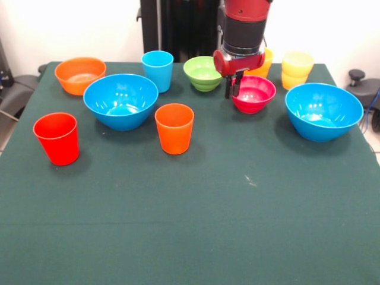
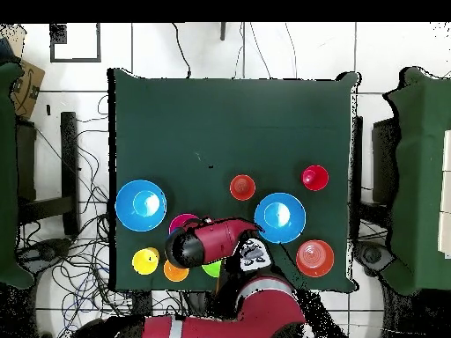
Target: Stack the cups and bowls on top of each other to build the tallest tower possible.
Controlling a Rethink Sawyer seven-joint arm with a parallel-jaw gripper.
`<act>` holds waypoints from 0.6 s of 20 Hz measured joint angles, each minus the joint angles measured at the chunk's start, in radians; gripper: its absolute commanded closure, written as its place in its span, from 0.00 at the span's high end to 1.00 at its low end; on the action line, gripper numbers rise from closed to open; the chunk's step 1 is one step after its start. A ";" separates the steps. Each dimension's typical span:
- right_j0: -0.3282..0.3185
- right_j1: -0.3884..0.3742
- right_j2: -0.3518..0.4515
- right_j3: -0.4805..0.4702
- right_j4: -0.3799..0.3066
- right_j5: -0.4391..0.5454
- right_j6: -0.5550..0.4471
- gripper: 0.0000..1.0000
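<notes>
My gripper [image 1: 232,90] hangs at the left rim of the pink-red bowl [image 1: 255,95], jaws close together; I cannot tell if it touches the rim. The lime-green bowl [image 1: 202,72] and light blue cup [image 1: 157,69] stand to its left. The orange bowl [image 1: 79,75] is at the far left. Two large blue bowls [image 1: 121,101] [image 1: 323,110] sit left and right. The red cup [image 1: 57,138] and orange cup [image 1: 174,128] stand nearer the camera. Two pale yellow cups [image 1: 297,69], stacked one inside the other, are at the back right. A yellow-orange cup [image 1: 266,61] is half hidden behind the arm.
The dark green table [image 1: 196,219] has its front half bare. In the overhead view the arm [image 2: 211,239] covers the gripper, the green bowl and the light blue cup; the pink-red bowl [image 2: 181,221] shows beside it. Cables and furniture surround the table.
</notes>
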 measured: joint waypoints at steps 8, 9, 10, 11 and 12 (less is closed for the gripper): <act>-0.002 -0.001 0.003 0.000 -0.013 0.000 0.000 0.00; -0.002 -0.001 0.003 0.000 -0.013 0.000 0.000 0.00; -0.003 -0.001 0.004 0.000 -0.013 0.000 0.000 0.00; -0.006 -0.001 0.005 0.000 -0.014 0.000 0.000 0.00; -0.007 -0.001 0.007 0.000 -0.015 0.000 0.000 0.00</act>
